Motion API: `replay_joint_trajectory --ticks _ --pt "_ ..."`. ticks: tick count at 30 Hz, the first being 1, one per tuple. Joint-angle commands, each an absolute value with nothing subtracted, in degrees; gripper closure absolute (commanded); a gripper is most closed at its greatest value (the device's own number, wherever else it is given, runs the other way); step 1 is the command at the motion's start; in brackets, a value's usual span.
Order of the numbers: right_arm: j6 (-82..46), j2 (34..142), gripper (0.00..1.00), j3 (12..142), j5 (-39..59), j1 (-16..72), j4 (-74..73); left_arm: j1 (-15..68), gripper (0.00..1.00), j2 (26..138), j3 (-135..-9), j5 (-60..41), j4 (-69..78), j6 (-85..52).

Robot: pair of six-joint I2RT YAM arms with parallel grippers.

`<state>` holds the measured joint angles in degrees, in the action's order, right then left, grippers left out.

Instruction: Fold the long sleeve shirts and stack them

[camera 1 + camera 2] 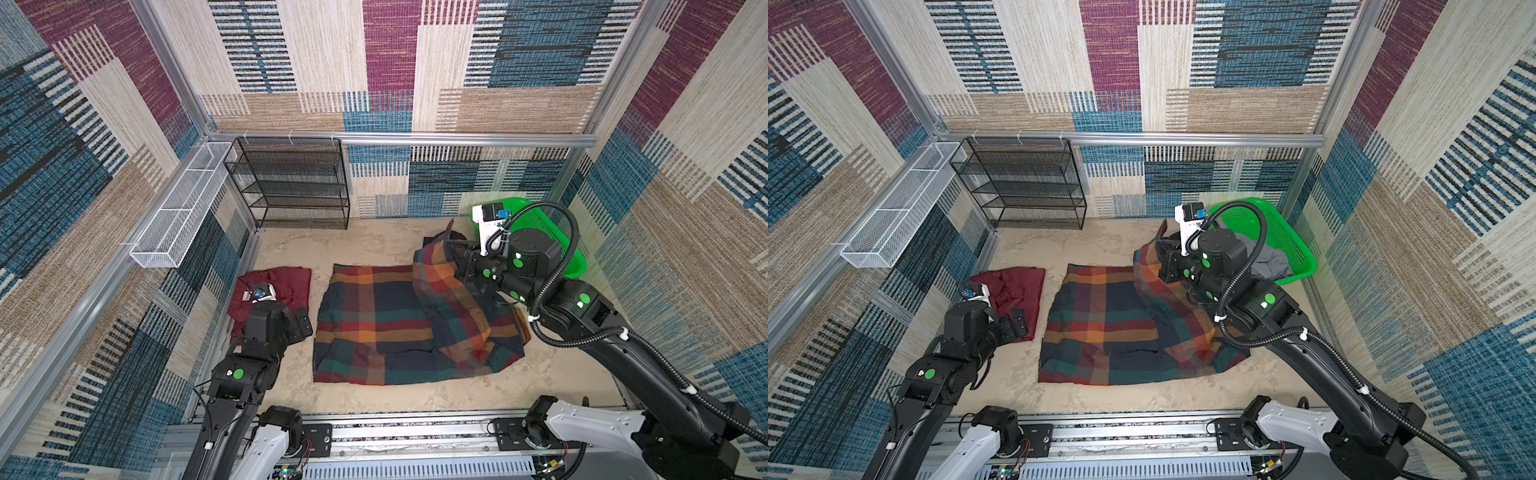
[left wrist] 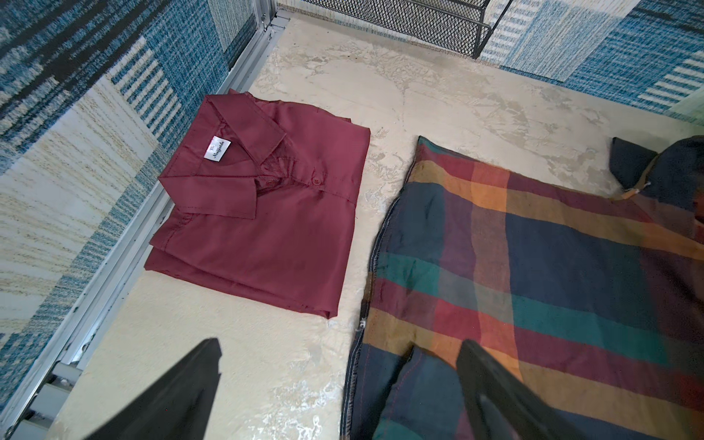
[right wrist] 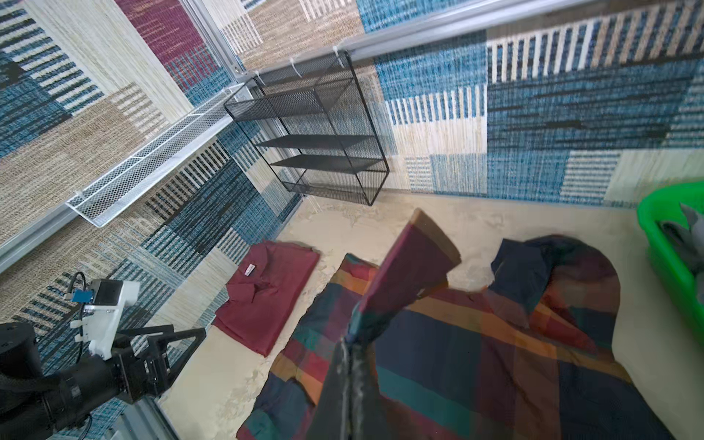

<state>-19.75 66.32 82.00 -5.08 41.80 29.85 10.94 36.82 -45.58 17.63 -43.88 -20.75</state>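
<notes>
The large plaid shirt [image 1: 374, 324] [image 1: 1108, 324] lies spread in the middle of the table. My right gripper [image 1: 451, 246] [image 3: 352, 339] is shut on a sleeve end of it [image 3: 411, 266], held up above the shirt's right side, with cloth draping down from it. The maroon shirt [image 1: 282, 282] [image 2: 274, 213] lies folded at the left, collar and white label up. My left gripper [image 1: 305, 324] [image 2: 341, 346] hovers open between the maroon shirt and the plaid shirt's left edge, holding nothing. A grey shirt [image 1: 1266, 262] lies crumpled in the green basket [image 1: 1283, 232].
A black mesh shelf rack [image 1: 299, 187] stands at the back left against the wall. A white wire basket [image 1: 178, 208] hangs along the left rail. The green basket [image 1: 573, 257] sits at the back right corner. Patterned walls close in three sides.
</notes>
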Motion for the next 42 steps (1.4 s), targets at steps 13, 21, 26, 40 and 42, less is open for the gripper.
replay_joint_trajectory --ticks 13,21,26,40,42 --pt "-5.0 81.7 1.00 93.2 -12.9 41.8 22.9 11.9 0.00 36.3 -45.2 19.4 -42.4 -18.4" --pt "-5.0 78.8 1.00 77.3 -24.9 41.8 17.8 12.0 0.00 36.1 -45.1 19.8 -42.5 -18.4" --pt "-4.1 78.8 1.00 73.9 -27.0 38.8 16.6 12.0 0.00 36.2 -45.2 19.9 -42.6 -18.7" --pt "-29.5 69.2 1.00 67.3 -18.7 48.1 19.7 12.1 0.01 35.0 -45.1 21.1 -42.6 -18.6" --pt "-32.9 67.6 1.00 64.2 -18.9 50.6 19.0 12.1 0.00 35.1 -45.1 21.0 -42.6 -18.6"
